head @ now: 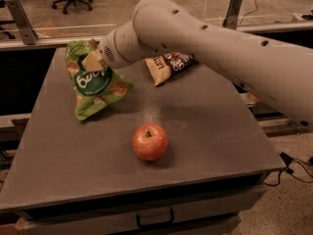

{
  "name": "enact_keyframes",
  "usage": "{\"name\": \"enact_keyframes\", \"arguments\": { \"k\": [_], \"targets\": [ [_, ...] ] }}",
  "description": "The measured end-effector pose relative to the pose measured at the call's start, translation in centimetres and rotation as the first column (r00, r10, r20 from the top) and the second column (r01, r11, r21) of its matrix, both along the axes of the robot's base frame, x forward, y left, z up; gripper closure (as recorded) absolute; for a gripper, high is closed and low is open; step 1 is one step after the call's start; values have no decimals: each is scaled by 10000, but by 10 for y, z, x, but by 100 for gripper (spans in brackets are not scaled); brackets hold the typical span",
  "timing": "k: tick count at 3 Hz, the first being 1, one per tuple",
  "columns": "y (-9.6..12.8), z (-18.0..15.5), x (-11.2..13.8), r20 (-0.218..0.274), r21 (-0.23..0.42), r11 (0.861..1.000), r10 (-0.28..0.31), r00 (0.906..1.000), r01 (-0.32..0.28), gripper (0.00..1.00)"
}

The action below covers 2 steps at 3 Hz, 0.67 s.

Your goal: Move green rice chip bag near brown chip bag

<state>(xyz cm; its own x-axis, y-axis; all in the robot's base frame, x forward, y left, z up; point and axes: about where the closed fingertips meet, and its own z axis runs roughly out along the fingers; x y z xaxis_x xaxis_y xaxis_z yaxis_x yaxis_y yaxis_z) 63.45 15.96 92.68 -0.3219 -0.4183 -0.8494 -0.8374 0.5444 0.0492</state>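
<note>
The green rice chip bag point(96, 86) is held up tilted over the grey table's point(220, 131) left rear, clamped near its top by the gripper point(93, 60), the brown chip bag point(169, 65) lying near on its right, a red apple point(150, 141) in front

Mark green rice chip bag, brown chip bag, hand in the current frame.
green rice chip bag point(97, 88): camera view, dark green oval logo.
brown chip bag point(177, 61): camera view, dark brown panel.
hand point(92, 61): camera view, between fingertips, shut on the green bag's upper part.
</note>
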Motion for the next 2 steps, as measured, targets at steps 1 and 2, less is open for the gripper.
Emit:
{"name": "enact_keyframes", "arguments": {
  "k": [1,2],
  "targets": [
    [-1,-1,0,90,-90,9999,65,9999,-65,100],
    [6,-8,-5,-31,141,9997,209,9998,-208,100]
  ]
}}
